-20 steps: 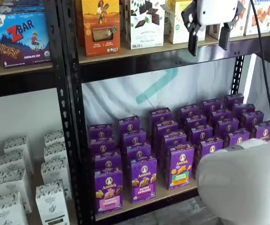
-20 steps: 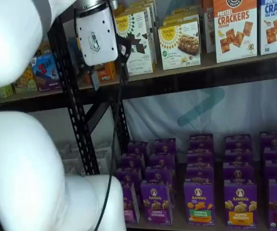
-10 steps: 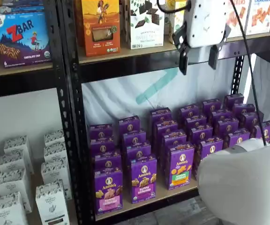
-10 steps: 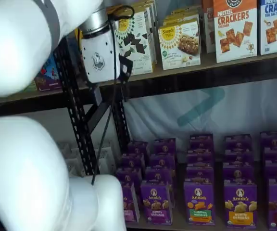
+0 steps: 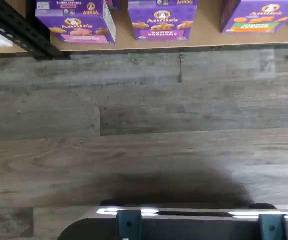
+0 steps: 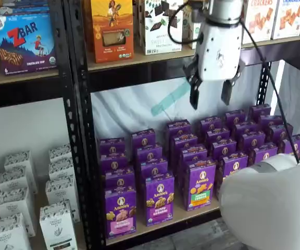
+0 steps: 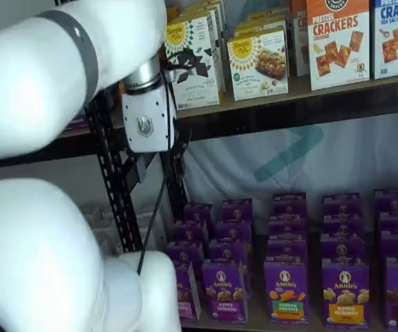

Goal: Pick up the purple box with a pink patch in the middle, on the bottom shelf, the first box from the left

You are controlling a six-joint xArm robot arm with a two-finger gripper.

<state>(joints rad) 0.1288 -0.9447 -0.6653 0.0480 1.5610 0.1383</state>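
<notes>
I see my gripper [image 6: 211, 94] hanging in the air with its two black fingers [image 6: 194, 97] plainly apart and nothing between them. The purple box [image 6: 121, 211] with the pink band stands upright well below the gripper and off to its left, at the front of the bottom shelf [image 6: 165, 223], first in its row. Just beside it is a box with a brown snack picture [image 6: 159, 199], then one with a green and orange patch [image 6: 200, 184]. The wrist view shows the purple box [image 5: 77, 21] at the shelf edge above grey floor planks [image 5: 144, 135].
</notes>
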